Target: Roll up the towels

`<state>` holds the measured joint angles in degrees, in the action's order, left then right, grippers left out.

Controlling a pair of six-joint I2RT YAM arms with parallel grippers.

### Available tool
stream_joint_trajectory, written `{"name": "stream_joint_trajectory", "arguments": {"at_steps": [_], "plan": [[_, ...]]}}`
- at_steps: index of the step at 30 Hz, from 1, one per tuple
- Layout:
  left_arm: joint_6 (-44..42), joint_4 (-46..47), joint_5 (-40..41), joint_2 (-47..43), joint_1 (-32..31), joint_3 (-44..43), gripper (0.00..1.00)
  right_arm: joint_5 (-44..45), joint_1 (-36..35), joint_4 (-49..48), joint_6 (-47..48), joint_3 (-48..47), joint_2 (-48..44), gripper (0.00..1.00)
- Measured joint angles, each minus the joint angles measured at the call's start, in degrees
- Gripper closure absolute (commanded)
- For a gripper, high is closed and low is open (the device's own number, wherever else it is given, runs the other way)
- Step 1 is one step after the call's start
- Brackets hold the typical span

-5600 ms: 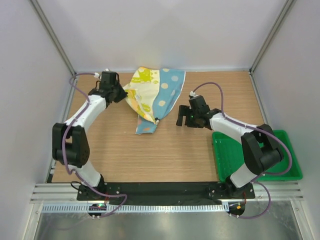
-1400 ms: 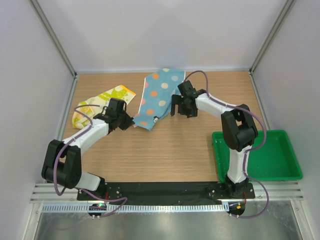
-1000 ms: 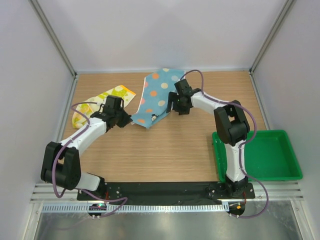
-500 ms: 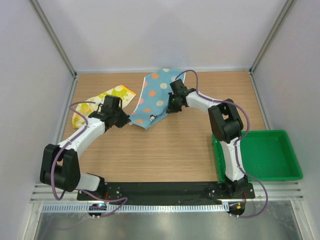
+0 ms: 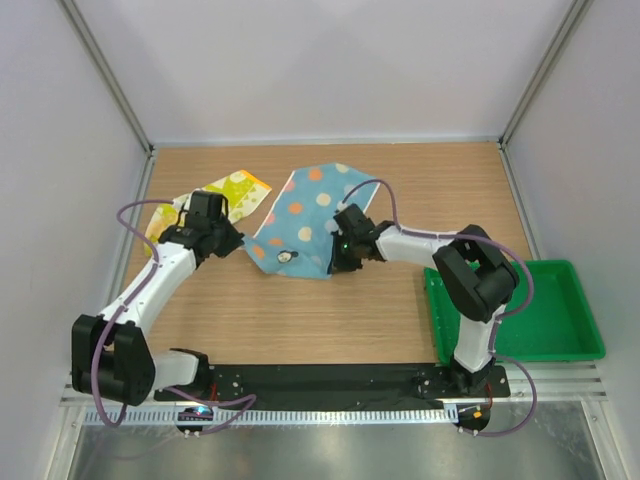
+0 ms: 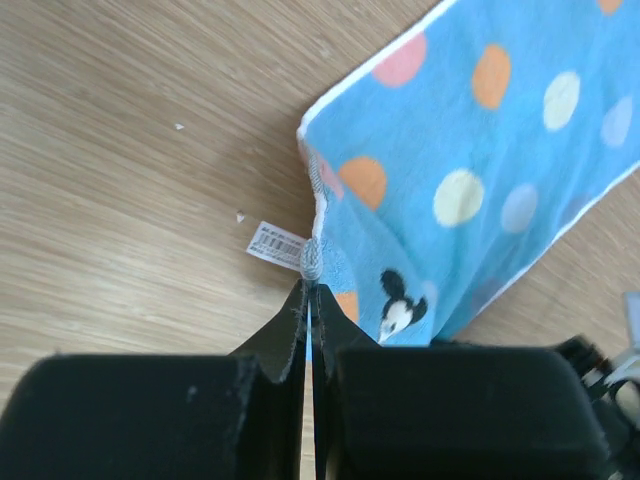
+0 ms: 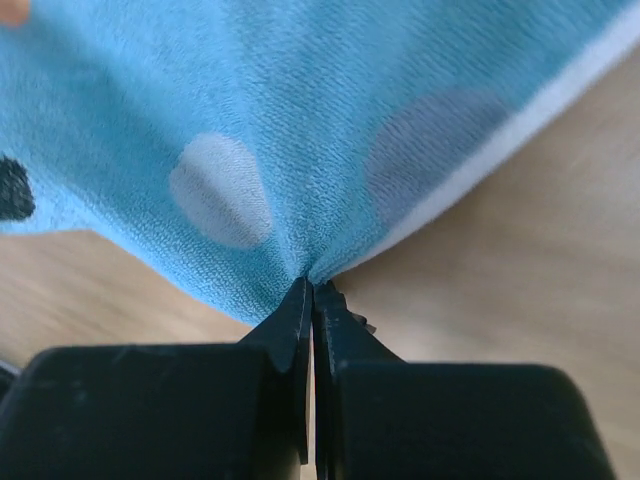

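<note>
the blue polka-dot towel [image 5: 300, 215] lies mid-desk [image 5: 380, 320] between the two arms. the left claw [image 6: 308, 285] is pressed together on a bunched corner of it by the label, and the right claw [image 7: 311, 290] pinches its white-trimmed edge. the yellow towel [image 5: 232, 190] lies crumpled behind the left arm, near the desk's left side.

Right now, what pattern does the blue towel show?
Orange, cream and pale polka dots cover the towel, clearest in left wrist view.
</note>
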<state>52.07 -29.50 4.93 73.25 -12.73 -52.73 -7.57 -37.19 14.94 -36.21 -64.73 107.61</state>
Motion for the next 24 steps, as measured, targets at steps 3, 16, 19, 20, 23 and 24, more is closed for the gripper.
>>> {"name": "stream_joint_trajectory", "arguments": {"at_steps": [3,16,19,20,23,24], "plan": [[-1.57,-1.70,0.44,-1.49,0.02,0.20,1.00,0.37,-6.45,0.13,-2.58,4.48,-3.48,0.99],[-8.57,-10.97,2.84,-4.81,2.78,1.99,1.00,5.51,-26.43,13.00,-3.87,2.95,-13.09,0.18],[-9.18,-11.63,2.95,-4.26,3.15,1.99,1.00,7.63,-23.17,17.00,-0.74,-1.46,-16.81,0.19],[-9.29,-11.63,2.93,-4.00,3.17,1.99,1.00,7.30,-20.87,17.42,0.39,-3.02,-18.12,0.20],[-9.73,-11.65,2.80,-2.60,3.17,1.99,1.00,6.10,-10.38,17.46,3.39,-7.26,-19.61,0.22],[-9.94,-11.65,2.71,-2.14,3.17,1.97,1.00,5.49,-6.60,17.59,4.55,-8.66,-19.15,0.22]]}}
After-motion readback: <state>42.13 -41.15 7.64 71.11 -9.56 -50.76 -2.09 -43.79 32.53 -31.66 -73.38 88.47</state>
